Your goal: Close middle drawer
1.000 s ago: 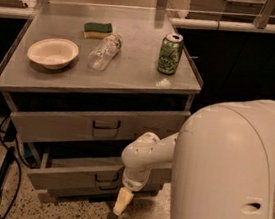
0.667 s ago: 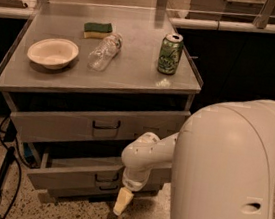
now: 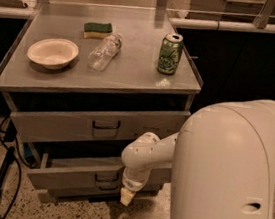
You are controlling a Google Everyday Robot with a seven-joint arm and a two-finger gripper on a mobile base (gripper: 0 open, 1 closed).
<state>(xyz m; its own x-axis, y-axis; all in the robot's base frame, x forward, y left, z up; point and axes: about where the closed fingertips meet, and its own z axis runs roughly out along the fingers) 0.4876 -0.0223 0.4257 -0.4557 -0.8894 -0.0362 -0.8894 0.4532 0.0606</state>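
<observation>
The cabinet (image 3: 132,75) carries a bowl (image 3: 52,52), a sponge (image 3: 98,29), a plastic bottle (image 3: 104,52) lying on its side and a green can (image 3: 170,54) standing upright near the right edge. None of these matter to the job, and they sit well above the work.

The top drawer (image 3: 64,127), the one with the taller front, stands slightly out from the frame. Below it the middle drawer (image 3: 68,178) is pulled well out, its shallow tray exposed and its narrow front angled toward the floor side. Its dark handle (image 3: 106,177) sits at the centre of that front.

The robot's white arm (image 3: 143,158) reaches in from the right and bends downward, which puts the gripper (image 3: 126,196) low, just in front of the middle drawer's front panel and a little right of the handle. Whether the gripper is clenched or released cannot be told, and contact with the panel is also unclear.

That placement makes sense for a push rather than a pull, since closing needs only pressure on the flat front. The drawer is not yet closed, so the job looks early. A push right of centre could skew the tray on its runners
</observation>
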